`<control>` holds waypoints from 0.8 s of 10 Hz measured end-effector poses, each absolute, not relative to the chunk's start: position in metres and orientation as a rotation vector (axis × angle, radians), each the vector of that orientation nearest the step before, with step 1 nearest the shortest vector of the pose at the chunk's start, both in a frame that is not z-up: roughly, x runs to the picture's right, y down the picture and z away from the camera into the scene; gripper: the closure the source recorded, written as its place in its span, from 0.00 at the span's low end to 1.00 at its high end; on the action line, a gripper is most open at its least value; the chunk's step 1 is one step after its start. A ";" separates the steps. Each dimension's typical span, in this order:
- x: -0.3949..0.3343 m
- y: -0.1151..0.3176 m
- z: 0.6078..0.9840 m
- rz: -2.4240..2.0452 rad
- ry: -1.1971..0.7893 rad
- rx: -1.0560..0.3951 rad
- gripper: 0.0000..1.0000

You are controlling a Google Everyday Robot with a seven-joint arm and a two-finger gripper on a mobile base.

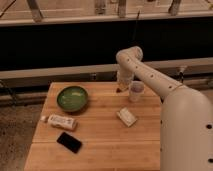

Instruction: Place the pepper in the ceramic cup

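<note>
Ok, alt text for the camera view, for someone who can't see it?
The gripper hangs at the table's back edge, just left of the pale cup, a dark red bit, likely the pepper, at its tip. A green bowl sits further left.

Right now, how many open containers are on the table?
2. The green bowl sits back left; the ceramic cup stands back right, the gripper just left of it. The arm may hide more.
</note>
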State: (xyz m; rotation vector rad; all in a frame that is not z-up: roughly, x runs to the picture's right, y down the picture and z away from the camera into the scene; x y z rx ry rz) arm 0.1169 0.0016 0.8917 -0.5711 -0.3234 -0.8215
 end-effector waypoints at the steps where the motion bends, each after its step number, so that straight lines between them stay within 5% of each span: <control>1: 0.107 -0.002 0.896 -0.837 -0.342 -0.579 0.64; 5: 0.066 -0.013 0.926 -0.895 -0.380 -0.621 0.25; 8: 0.074 -0.018 0.951 -0.867 -0.353 -0.647 0.20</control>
